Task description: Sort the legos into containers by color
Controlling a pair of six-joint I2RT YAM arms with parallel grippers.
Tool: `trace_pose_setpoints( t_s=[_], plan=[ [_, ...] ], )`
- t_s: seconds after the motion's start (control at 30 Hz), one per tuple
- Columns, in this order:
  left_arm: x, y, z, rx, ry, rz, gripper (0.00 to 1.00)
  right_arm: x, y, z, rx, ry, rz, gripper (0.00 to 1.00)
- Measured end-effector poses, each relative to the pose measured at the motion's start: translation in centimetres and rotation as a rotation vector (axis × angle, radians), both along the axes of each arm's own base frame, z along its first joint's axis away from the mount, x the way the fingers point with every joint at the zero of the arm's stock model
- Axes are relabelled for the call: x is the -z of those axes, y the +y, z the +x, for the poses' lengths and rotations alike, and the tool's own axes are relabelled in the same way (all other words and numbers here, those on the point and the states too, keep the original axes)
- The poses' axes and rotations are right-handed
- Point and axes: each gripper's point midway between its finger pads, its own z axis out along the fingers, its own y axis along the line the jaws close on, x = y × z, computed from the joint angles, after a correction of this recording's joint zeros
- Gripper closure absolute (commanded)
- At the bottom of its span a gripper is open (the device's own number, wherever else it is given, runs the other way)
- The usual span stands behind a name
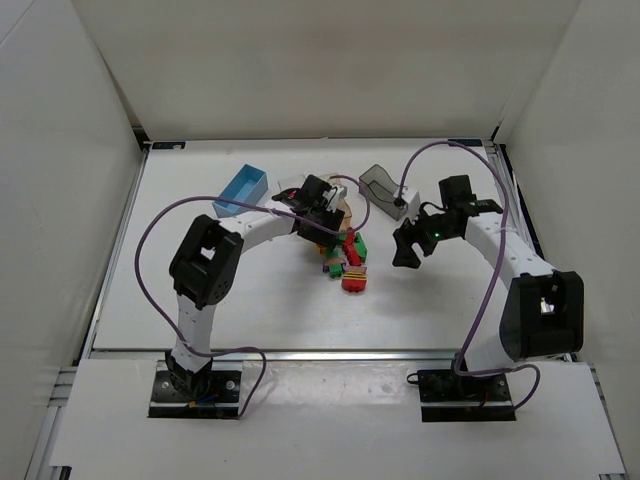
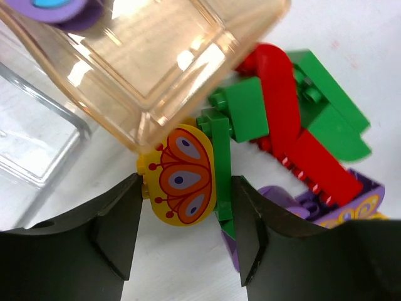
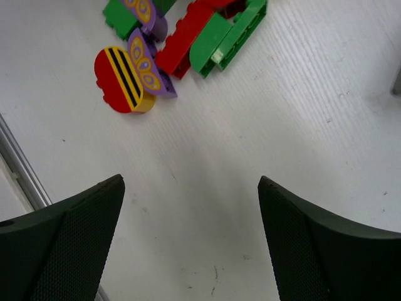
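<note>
Dark fingers point(image 2: 116, 232) of the left gripper point(image 2: 185, 241) stand either side of a yellow brick point(image 2: 182, 182) printed with an orange wing. One pad sits at the brick's bare edge. The other meets a green brick point(image 2: 220, 150) lying against the yellow one's far side. I cannot tell whether the jaws squeeze or merely bracket the pair.

The yellow brick's long axis runs along the fingers, pointing at the peach bin point(image 2: 156, 63), so the jaws span its narrow width. It lies just outside that bin's near corner, touching it or nearly so. If this bin is its home, a lift and a short carry should do.

The other legos point(image 1: 346, 265) are heaped beside the peach bin. The right gripper point(image 3: 191, 244), farther from the peach bin, hangs spread wide and empty over the table point(image 3: 282, 125), so the left arm is nearer.
</note>
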Motion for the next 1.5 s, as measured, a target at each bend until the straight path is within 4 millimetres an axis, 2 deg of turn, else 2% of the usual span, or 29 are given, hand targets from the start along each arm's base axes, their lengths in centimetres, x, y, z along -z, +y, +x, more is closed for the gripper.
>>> trace_pose_setpoints(
  t_s=[0.23,0.3,0.57,0.73,0.93,1.07,1.5],
  plan=[
    [-1.0,1.2,-3.5,0.119,-0.011,-0.038,0.77,-1.9,0.8,2.2,0.137,0.081,0.112,0.08],
    [-2.2,1.6,-4.1,0.162,-0.051,-0.048,0.78,-2.5,1.2,2.8,0.180,0.120,0.162,0.08],
    [-9.5,2.6,-5.3,0.324,-0.359,-0.114,0.79,-5.5,3.9,4.9,0.276,0.294,0.372,0.10],
    [-12.0,1.6,-6.5,0.448,-0.527,-0.129,0.79,-7.1,6.5,5.0,0.233,0.359,0.426,0.10],
    [-13.0,0.0,-7.3,0.538,-0.615,-0.133,0.80,-8.2,9.8,4.3,0.154,0.394,0.441,0.10],
    [-13.6,-0.6,-7.4,0.567,-0.653,-0.133,0.80,-8.4,11.4,3.6,0.111,0.407,0.439,0.10],
    [-14.6,-1.4,-7.3,0.595,-0.714,-0.142,0.80,-7.4,13.9,2.3,0.025,0.423,0.411,0.12]
  ],
)
